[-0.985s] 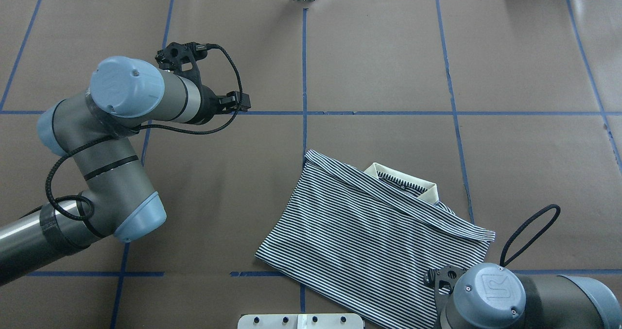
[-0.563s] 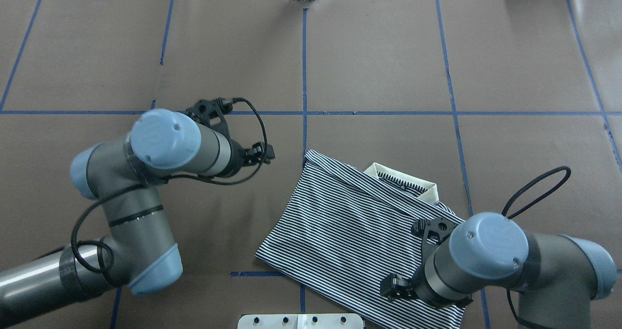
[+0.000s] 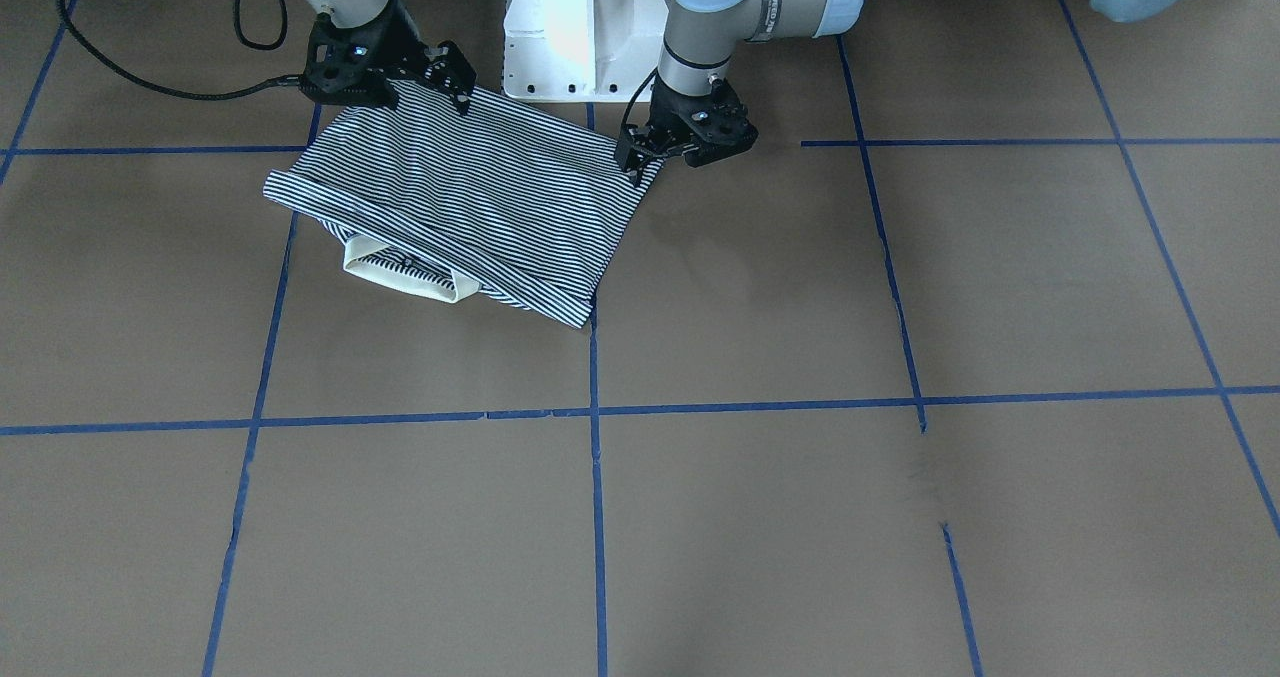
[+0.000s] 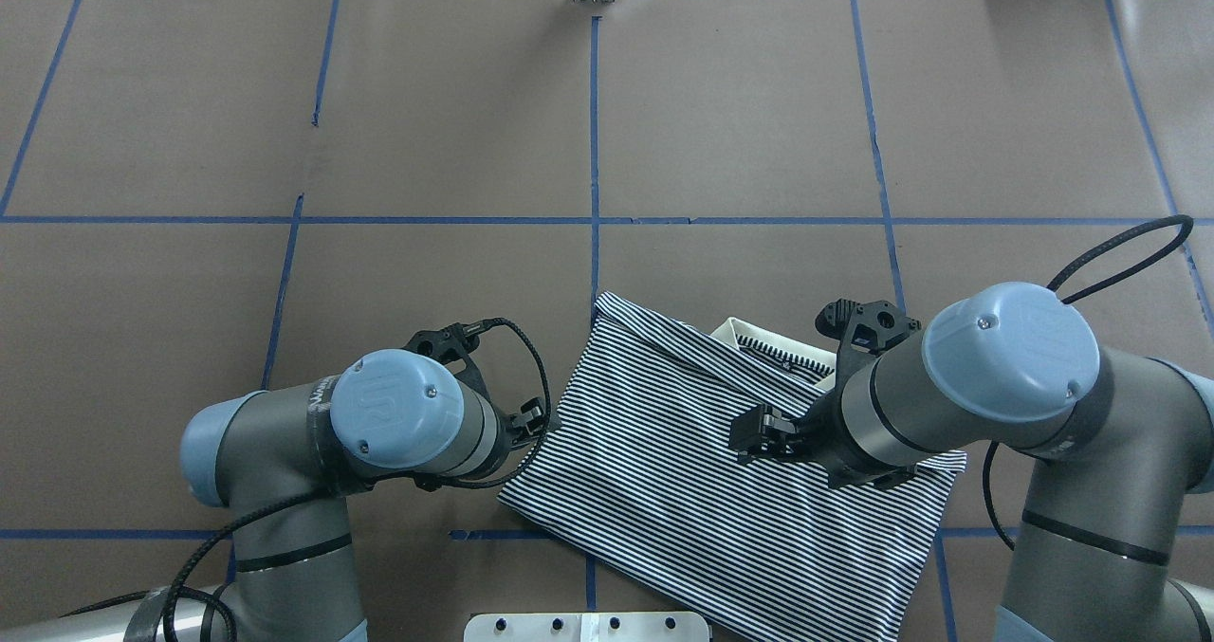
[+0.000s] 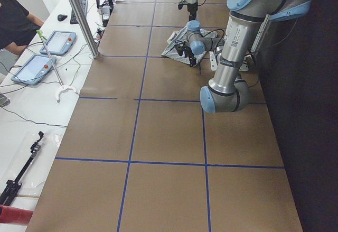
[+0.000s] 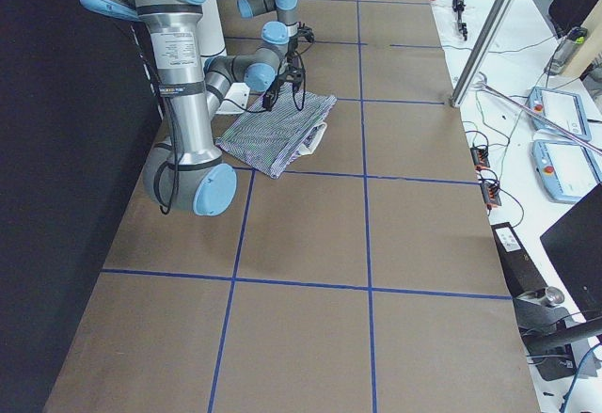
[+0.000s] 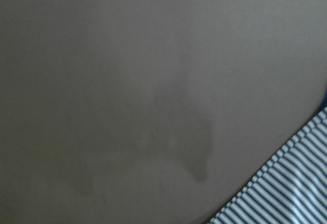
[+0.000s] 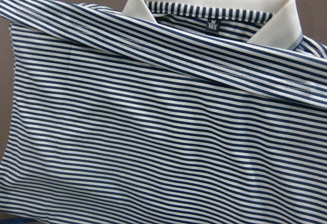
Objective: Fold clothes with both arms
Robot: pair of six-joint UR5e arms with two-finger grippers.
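Folded navy-and-white striped polo shirt (image 4: 664, 481), flat, cream collar (image 3: 400, 276) showing, left arm (image 4: 398, 424) beside it, right arm (image 4: 1010, 367) over it.

The striped polo shirt (image 6: 282, 135) is lying folded on the brown counter (image 6: 414, 234). The near right arm (image 6: 179, 84) is holding the right gripper (image 6: 274, 101) over the cloth, while the far left arm (image 6: 279, 32) is hanging near the shirt's far edge.

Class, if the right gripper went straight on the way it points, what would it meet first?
Most likely the striped polo shirt: the right gripper points down at its folded body, which fills the right wrist view. The gap is unclear.
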